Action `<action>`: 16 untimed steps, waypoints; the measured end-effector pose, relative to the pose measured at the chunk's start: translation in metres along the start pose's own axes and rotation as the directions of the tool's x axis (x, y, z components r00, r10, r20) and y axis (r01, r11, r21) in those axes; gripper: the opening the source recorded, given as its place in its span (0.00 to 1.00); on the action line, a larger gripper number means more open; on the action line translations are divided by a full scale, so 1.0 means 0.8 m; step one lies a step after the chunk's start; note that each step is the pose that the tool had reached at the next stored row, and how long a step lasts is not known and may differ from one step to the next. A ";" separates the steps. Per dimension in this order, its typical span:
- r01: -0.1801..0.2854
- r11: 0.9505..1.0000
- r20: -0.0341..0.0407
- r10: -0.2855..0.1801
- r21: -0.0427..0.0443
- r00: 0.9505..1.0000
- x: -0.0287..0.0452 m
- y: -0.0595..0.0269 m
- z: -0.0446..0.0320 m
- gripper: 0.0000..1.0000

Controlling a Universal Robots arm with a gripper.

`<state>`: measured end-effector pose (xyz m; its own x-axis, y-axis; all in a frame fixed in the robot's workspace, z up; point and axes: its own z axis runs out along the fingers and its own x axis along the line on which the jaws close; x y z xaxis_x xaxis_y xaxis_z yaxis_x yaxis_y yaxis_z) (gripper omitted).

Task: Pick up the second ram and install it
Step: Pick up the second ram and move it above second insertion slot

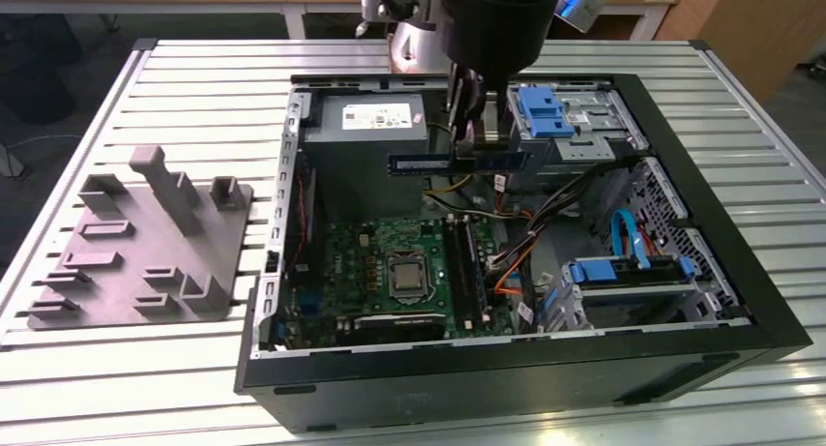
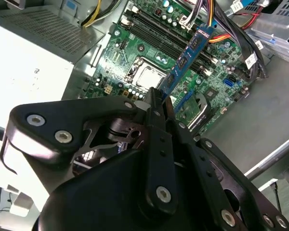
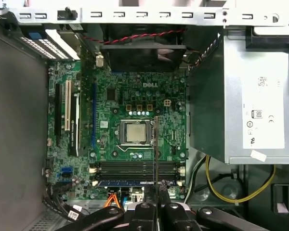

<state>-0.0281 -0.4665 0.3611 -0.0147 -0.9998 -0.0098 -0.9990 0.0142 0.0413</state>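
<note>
The pick-up looks done: the gripper (image 1: 481,154) is pressed together on the ram (image 1: 446,163), pinching it near the middle so that the stick juts out sideways to both left and right in the exterior view. By my reading the step in hand is the carry to the board, with installing not yet begun.

The ram hangs in the air inside the open case (image 1: 516,378), clear of everything beneath it. It is over the case's far half, just in front of the power supply (image 1: 368,127). The board (image 1: 387,262) lies below, toward the case's near edge.

In the first wrist view the ram (image 3: 156,149) shows edge-on as a thin line reaching out from the fingertips and crossing the slots (image 3: 135,168) at about a right angle. The second wrist view agrees: the ram (image 2: 190,50) runs out from the jaws and lies across the slots, not along them.

One slot seems to hold a blue stick (image 3: 135,183) already, at the side of the bank away from the processor.

Installing, I judge, calls for turning the ram to run along a free slot, centring it over that slot, then lowering it squarely with its lower edge level.
</note>
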 end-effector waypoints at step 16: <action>0.000 1.000 0.000 0.000 0.000 1.000 0.0003 -0.001 0.0321 0.14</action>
<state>-0.0281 -0.4665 0.3354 -0.0148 -0.9998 -0.0100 -0.9990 0.0143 0.0412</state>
